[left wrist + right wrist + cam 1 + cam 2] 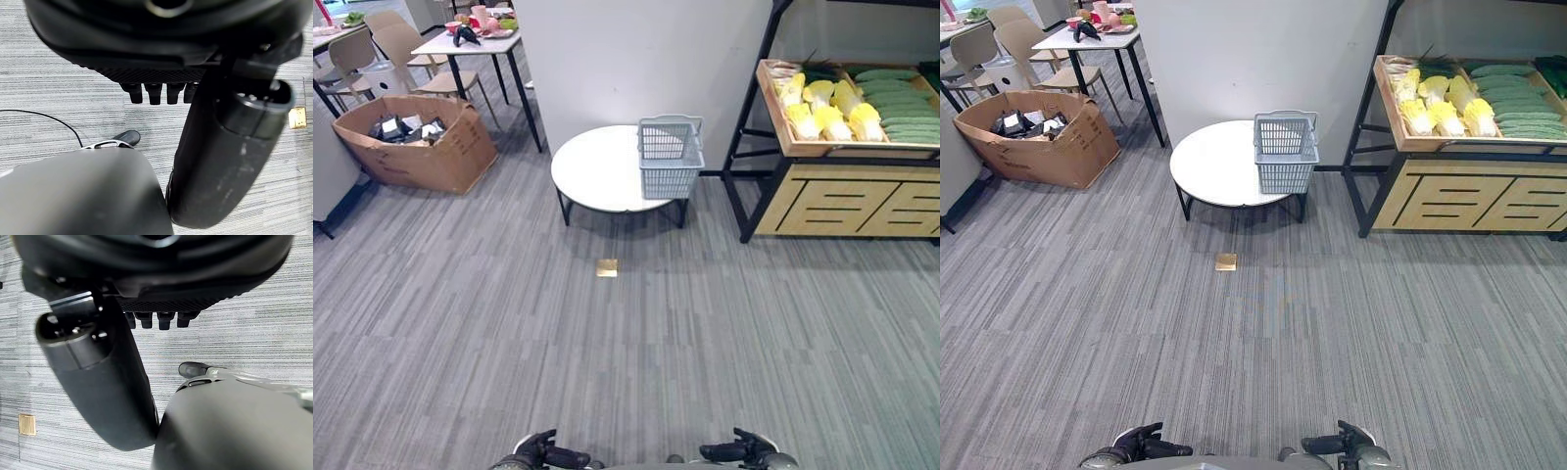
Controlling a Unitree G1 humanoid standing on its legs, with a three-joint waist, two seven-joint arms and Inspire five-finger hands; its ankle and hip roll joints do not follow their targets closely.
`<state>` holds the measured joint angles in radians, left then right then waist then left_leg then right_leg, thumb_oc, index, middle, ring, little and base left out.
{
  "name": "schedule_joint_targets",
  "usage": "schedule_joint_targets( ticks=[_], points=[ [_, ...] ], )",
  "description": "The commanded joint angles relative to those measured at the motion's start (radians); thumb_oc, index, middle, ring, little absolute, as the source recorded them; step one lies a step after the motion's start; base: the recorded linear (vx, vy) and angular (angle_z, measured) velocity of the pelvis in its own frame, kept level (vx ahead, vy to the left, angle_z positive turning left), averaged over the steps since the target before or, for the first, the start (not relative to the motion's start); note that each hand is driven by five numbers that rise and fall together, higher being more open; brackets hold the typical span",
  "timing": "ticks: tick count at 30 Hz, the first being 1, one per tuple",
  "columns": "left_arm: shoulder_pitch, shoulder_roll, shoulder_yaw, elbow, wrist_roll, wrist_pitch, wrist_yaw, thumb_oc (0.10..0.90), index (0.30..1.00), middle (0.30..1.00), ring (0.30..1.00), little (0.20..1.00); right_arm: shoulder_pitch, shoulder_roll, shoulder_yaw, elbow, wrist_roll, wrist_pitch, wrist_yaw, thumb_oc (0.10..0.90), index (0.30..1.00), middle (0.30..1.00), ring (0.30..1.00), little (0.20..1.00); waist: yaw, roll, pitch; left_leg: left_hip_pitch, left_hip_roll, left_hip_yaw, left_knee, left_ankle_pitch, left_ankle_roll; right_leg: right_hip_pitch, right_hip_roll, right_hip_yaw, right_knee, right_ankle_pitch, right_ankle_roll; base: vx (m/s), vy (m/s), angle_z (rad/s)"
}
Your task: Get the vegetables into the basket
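Basket on round table, vegetables on rack, both hands low and empty

Grey plastic lattice basket [670, 155] with its handles up, standing upright just right of centre in the upper half of the frame, on the right-hand part of a white round low table [597, 171] with dark legs. Well apart to the right, at the upper right edge, a black-framed wooden display rack [842, 186] with a tilted wooden tray on top. In that tray, yellow-white cabbages [827, 110] grouped at its left, long green cucumbers [899, 103] stacked at its right; none of them in the basket. Below the table, near frame centre, a small tan square floor plate [607, 267] set in the grey striped carpet [636, 352]. At upper left, an open brown cardboard box [416, 142] holding dark items, with beige chairs [386, 44] and a white rectangular table [475, 44] carrying assorted small things behind it. White partition wall [636, 59] rising behind the round table.

Left hand [546, 454] at the bottom edge left of centre, right hand [736, 450] at the bottom edge right of centre, both far from the table and rack. Fingers [154, 93] of the left relaxed and grasping nothing, with carpet past them; fingers [164, 319] of the right likewise loose and empty.
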<state>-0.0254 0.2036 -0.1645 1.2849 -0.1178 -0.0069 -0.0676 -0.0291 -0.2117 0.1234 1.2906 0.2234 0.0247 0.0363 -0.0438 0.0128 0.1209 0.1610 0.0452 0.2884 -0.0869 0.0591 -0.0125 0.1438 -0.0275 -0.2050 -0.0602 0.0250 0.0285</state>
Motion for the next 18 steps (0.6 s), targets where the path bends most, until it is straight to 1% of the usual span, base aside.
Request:
schedule_joint_targets(
  ticks=[1,10,12,18],
  points=[
    [-0.012,-0.023,-0.058,0.081,0.051,0.008,0.011,0.9,1.0,1.0,1.0,1.0,0.004,0.008,0.041,0.089,-0.043,0.012,-0.001,0.9,1.0,1.0,1.0,1.0,0.001,-0.005,0.007,0.004,0.04,-0.064,0.0,-0.032,-0.127,0.013,-0.101,0.009,-0.027,0.018,0.151,0.0,0.0,0.0],
    [-0.011,-0.022,-0.055,0.079,0.043,0.008,0.011,0.9,1.0,1.0,1.0,1.0,0.002,0.007,0.045,0.088,-0.049,0.013,-0.001,0.9,1.0,1.0,1.0,1.0,0.005,-0.008,0.013,0.002,0.037,-0.06,0.0,-0.035,-0.121,0.008,-0.102,0.009,-0.027,0.026,0.154,0.0,0.0,0.0],
    [-0.012,-0.019,-0.05,0.078,0.037,0.007,0.01,0.9,1.0,1.0,1.0,1.0,0.0,0.007,0.049,0.086,-0.052,0.012,0.0,0.9,1.0,1.0,1.0,1.0,0.007,-0.011,0.018,-0.001,0.035,-0.062,0.0,-0.037,-0.116,-0.002,-0.099,0.018,-0.024,0.032,0.155,0.0,0.0,0.0],
    [-0.023,-0.006,-0.043,0.078,0.022,0.008,0.011,0.9,1.0,1.0,1.0,1.0,-0.012,0.009,0.053,0.08,-0.045,0.013,0.002,0.9,1.0,1.0,1.0,1.0,0.015,-0.023,0.03,-0.007,0.031,-0.067,0.0,-0.044,-0.098,-0.039,-0.101,0.043,0.033,0.02,0.149,0.01,0.052,-0.06]
  ],
)
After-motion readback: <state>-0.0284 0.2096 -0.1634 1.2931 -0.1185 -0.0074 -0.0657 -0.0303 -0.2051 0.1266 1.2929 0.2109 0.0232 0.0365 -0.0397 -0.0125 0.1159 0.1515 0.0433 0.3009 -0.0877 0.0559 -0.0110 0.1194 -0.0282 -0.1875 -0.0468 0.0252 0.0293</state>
